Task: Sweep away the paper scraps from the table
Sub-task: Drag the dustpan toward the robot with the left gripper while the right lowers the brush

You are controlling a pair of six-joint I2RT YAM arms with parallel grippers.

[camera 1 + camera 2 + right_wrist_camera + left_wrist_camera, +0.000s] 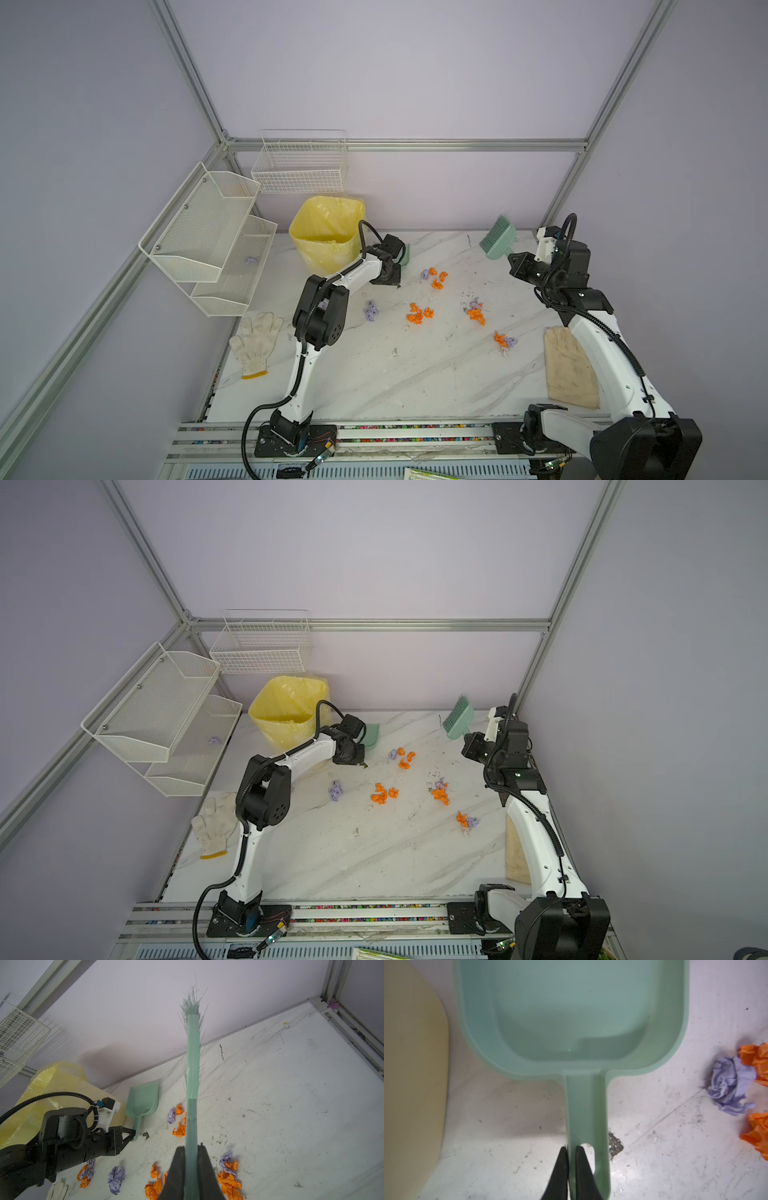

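Observation:
Paper scraps lie in loose clusters on the white marble table [374, 374]: orange and lilac wads [434, 277], an orange pile [419, 313], a mixed pile [476, 311], a further one [503, 340] and a lone lilac wad [371, 310]. My left gripper [571, 1149] is shut on the handle of the green dustpan [571, 1012], which rests flat beside the bin; a lilac wad [731, 1086] lies close by. My right gripper [191, 1148] is shut on the handle of the green brush [193, 1053], held above the table's far right with its bristles [496, 232] pointing away.
A yellow-lined bin [326, 237] stands at the back left, just left of the dustpan. White mesh shelves [208, 241] hold one lilac wad [250, 260]. A wire basket [299, 166] hangs on the back wall. A white glove [255, 345] lies left, a beige cloth [569, 370] right.

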